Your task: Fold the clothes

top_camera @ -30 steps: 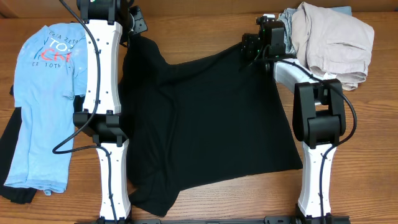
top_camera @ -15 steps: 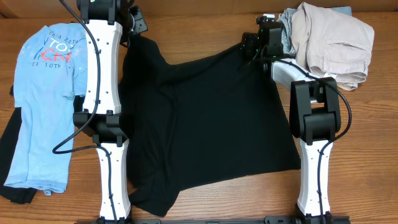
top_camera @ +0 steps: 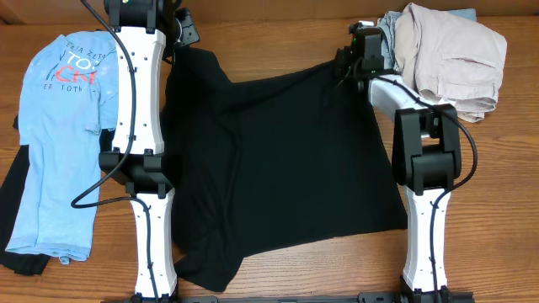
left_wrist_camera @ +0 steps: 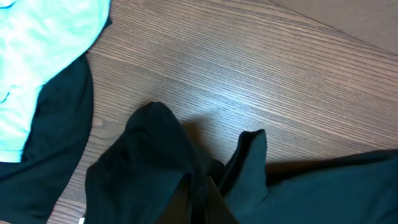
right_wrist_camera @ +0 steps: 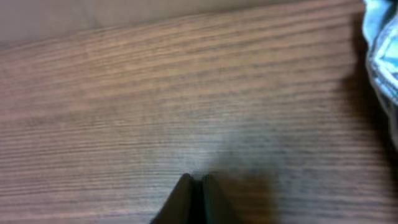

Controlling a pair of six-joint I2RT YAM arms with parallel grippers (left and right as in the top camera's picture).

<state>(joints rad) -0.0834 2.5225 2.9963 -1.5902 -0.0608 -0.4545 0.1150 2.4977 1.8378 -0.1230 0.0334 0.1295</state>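
Note:
The black T-shirt lies spread flat between my two arms. At its far left corner my left gripper is shut on a bunched fold of the black T-shirt; in the left wrist view the pinched fingers sit at the bottom edge with cloth heaped over them. My right gripper rests at the shirt's far right corner. In the right wrist view its tips are pressed together over bare wood, and no cloth shows between them. The light blue lettered T-shirt lies at the far left.
A beige and pale heap of clothes sits at the back right, close to my right gripper; its edge shows in the right wrist view. A dark garment lies under the blue shirt. Bare wooden table extends to the right.
My right gripper has closed and sunk slightly at the shirt's corner. The left arm and the shirt hold still.

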